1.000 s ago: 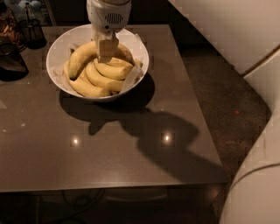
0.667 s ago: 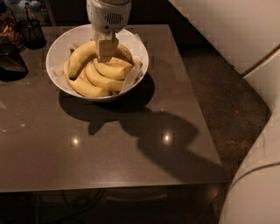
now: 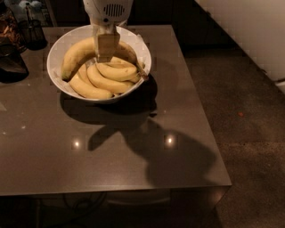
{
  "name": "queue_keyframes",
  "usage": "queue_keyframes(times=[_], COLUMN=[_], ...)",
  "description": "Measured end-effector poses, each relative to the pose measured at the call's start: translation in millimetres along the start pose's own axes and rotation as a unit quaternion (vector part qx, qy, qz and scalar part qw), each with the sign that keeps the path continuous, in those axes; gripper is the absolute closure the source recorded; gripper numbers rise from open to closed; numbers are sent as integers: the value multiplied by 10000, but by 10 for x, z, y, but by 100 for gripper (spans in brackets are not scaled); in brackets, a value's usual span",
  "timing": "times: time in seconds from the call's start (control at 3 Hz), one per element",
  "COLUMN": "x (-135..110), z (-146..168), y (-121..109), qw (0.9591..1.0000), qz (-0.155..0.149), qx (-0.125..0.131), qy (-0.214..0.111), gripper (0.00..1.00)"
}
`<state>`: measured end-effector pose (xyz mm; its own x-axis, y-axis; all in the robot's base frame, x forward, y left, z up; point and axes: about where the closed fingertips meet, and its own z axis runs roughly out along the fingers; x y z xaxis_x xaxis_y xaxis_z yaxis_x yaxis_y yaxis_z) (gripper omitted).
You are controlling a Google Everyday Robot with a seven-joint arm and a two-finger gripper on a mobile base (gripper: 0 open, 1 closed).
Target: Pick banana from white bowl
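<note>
The white bowl point(image 3: 67, 38) stands at the far left of the dark table and holds several bananas. The banana point(image 3: 78, 52), the longest and thickest one, arches over the smaller ones from the bowl's left side to its right rim. My gripper point(image 3: 107, 48) comes straight down from the top of the view, under its white housing point(image 3: 108, 10). One beige finger point(image 3: 107, 44) lies against the near side of the banana's crest. The other finger is hidden behind the banana. The gripper looks shut on the banana, which is lifting off the others in the bowl.
Dark objects, among them a wire cup point(image 3: 31, 31) and a dark container point(image 3: 11, 64), stand at the table's far left. The table's right edge point(image 3: 200, 107) drops to a speckled floor. A white robot part point(image 3: 249, 31) fills the upper right.
The gripper and the banana it holds have risen a little; the other bananas stay where they were. The large white robot part that filled the right side and lower right corner has drawn back to the upper right.
</note>
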<state>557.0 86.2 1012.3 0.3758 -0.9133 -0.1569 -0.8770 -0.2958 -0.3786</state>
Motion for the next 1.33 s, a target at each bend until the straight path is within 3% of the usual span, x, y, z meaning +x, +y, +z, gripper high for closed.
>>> queue_keyframes(times=[0.33,0.67,1.33], x=[-70,-143,-236], z=[-182,-286,-239], y=[94,204,512], qw=[9999,9999,9974], qz=[-20,47,459], qx=[107,38,-379], qy=[2,-81,-405], gripper=[100,100,100])
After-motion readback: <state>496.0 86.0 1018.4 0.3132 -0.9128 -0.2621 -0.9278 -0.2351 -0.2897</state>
